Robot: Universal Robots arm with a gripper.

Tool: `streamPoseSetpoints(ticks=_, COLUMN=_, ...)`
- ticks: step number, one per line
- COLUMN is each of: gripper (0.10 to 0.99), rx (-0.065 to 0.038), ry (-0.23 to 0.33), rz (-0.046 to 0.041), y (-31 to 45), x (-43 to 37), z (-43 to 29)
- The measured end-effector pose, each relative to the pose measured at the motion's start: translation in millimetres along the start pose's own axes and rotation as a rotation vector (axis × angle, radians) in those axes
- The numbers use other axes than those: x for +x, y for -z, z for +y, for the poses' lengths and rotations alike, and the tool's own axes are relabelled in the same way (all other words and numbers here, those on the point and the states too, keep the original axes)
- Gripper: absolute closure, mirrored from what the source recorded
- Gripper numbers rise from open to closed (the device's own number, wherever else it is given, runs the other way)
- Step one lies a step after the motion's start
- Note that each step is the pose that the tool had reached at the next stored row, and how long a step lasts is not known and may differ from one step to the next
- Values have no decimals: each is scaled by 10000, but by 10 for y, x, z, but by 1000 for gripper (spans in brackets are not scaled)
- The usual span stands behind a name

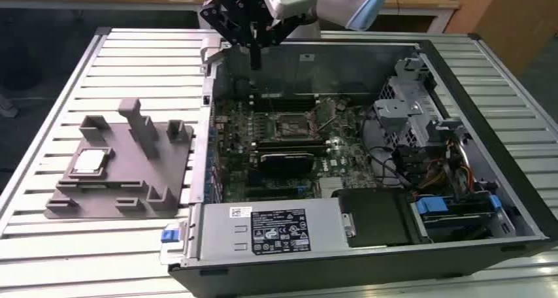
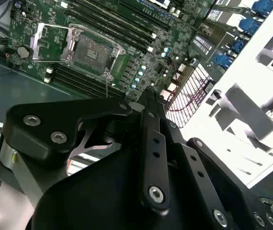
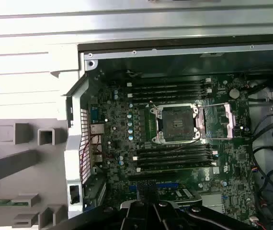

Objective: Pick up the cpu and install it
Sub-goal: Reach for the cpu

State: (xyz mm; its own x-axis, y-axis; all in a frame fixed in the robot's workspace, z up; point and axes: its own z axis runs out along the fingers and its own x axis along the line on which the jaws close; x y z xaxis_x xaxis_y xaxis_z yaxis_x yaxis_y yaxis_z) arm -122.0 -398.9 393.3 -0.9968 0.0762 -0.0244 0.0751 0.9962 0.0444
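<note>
The cpu, a small silver square chip, lies flat on the grey pegged tray at the exterior view's left, beside the open computer case. My gripper hangs above the case's far wall, well away from the cpu, with its black fingers pressed together and nothing between them. The motherboard socket is uncovered, and its metal frame is swung open to one side. Both wrist views look down past the gripper onto the socket.
Memory slots flank the socket. Cables and a drive cage fill the case at the exterior view's right, and the power supply sits at its near end. The tray's upright pegs stand close to the cpu. Everything rests on a slatted metal table.
</note>
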Motion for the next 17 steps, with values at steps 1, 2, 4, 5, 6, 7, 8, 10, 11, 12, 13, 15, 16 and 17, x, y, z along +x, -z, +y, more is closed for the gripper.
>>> streamPoseSetpoints(ticks=1, gripper=980, rx=0, ry=0, rz=0, y=0, x=0, z=0)
streamPoseSetpoints(ticks=2, gripper=980, rx=0, ry=0, rz=0, y=0, x=0, z=0)
streamPoseSetpoints(ticks=4, gripper=980, rx=0, ry=0, rz=0, y=0, x=0, z=0)
streamPoseSetpoints(ticks=5, gripper=980, rx=0, ry=0, rz=0, y=0, x=0, z=0)
streamPoseSetpoints(ticks=6, gripper=980, rx=0, ry=0, rz=0, y=0, x=0, z=0)
streamPoseSetpoints(ticks=7, gripper=980, rx=0, ry=0, rz=0, y=0, x=0, z=0)
streamPoseSetpoints(ticks=8, gripper=980, rx=0, ry=0, rz=0, y=0, x=0, z=0)
streamPoseSetpoints(ticks=10, gripper=980, rx=0, ry=0, rz=0, y=0, x=0, z=0)
streamPoseSetpoints(ticks=11, gripper=980, rx=0, ry=1, rz=0, y=0, x=0, z=0)
streamPoseSetpoints(ticks=12, gripper=980, rx=0, ry=0, rz=-1, y=0, x=3, z=0)
streamPoseSetpoints(ticks=13, gripper=980, rx=0, ry=-2, rz=0, y=0, x=8, z=0)
streamPoseSetpoints(ticks=15, gripper=980, rx=-1, ry=0, rz=-1, y=0, x=26, z=-2)
streamPoseSetpoints(ticks=16, gripper=980, rx=0, ry=0, rz=0, y=1, x=39, z=-3)
streamPoseSetpoints(ticks=17, gripper=980, rx=0, ry=0, rz=0, y=1, x=54, z=-4)
